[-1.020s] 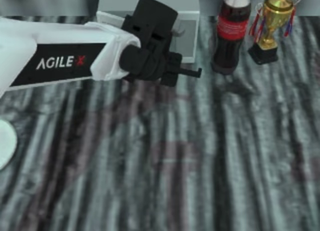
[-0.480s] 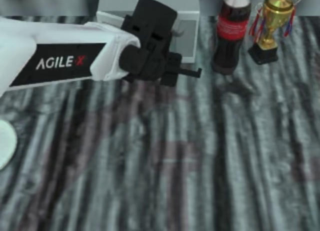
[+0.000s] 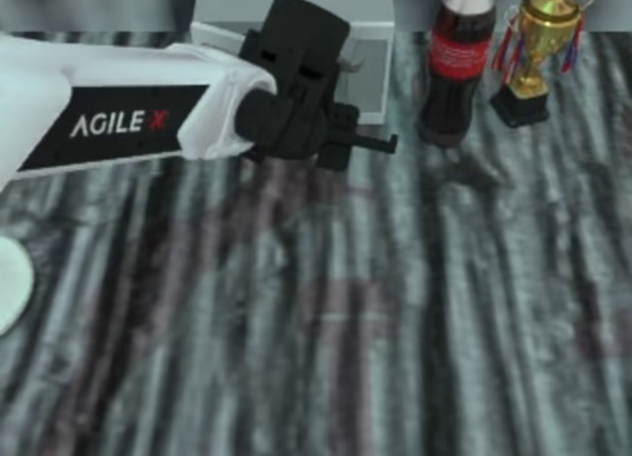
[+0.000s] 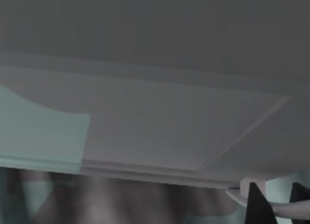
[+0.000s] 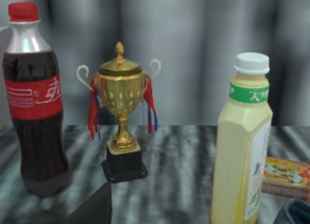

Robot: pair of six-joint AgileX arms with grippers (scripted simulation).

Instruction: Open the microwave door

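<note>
— Grey-streaked tabletop (image 3: 395, 328) fills your top view; what sits at its left?

— You see a white disc (image 3: 10, 283) at the left edge. Your left arm reaches toward the far edge, its left hand (image 3: 380, 140) just in front of the microwave (image 3: 296, 2).

— And the microwave door (image 3: 367, 76)?

— You find it at the far edge, left of centre, shut flush with the microwave's front. Whether the hand's fingers are apart or together, you cannot tell.

— Further right?

— You have a cola bottle (image 3: 456, 61), then a gold trophy (image 3: 538, 41). Your right wrist view adds a yellow bottle (image 5: 242, 146).
</note>
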